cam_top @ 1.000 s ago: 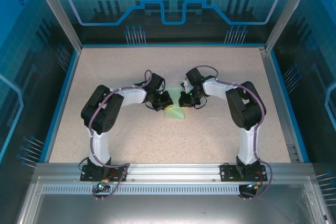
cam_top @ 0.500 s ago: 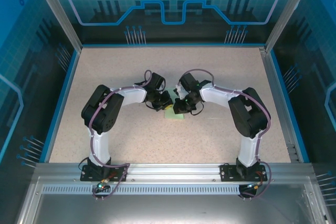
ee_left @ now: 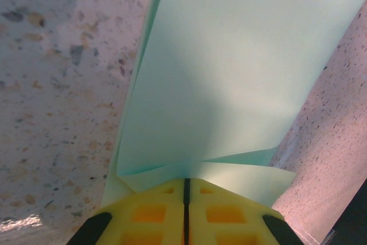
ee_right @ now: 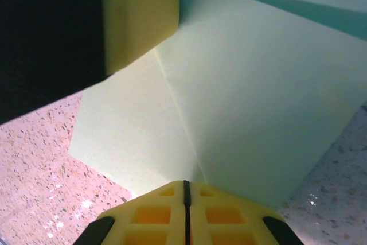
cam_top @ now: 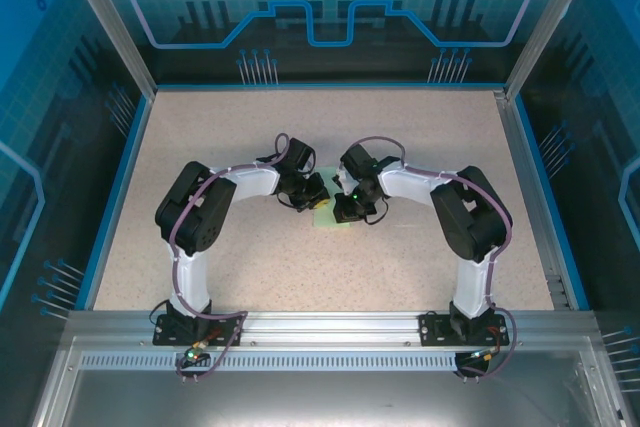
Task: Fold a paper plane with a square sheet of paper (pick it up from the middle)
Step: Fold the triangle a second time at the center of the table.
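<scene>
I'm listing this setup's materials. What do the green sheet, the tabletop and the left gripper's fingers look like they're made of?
Green sheet: thin matte paper, pale mint; it holds sharp creases and layered flaps.
Tabletop: hard speckled surface, likely laminate or a stone-look composite; a faint glare suggests a slight sheen.
Left gripper's fingers: yellow plastic, probably moulded or printed, with recessed square pockets.
</scene>
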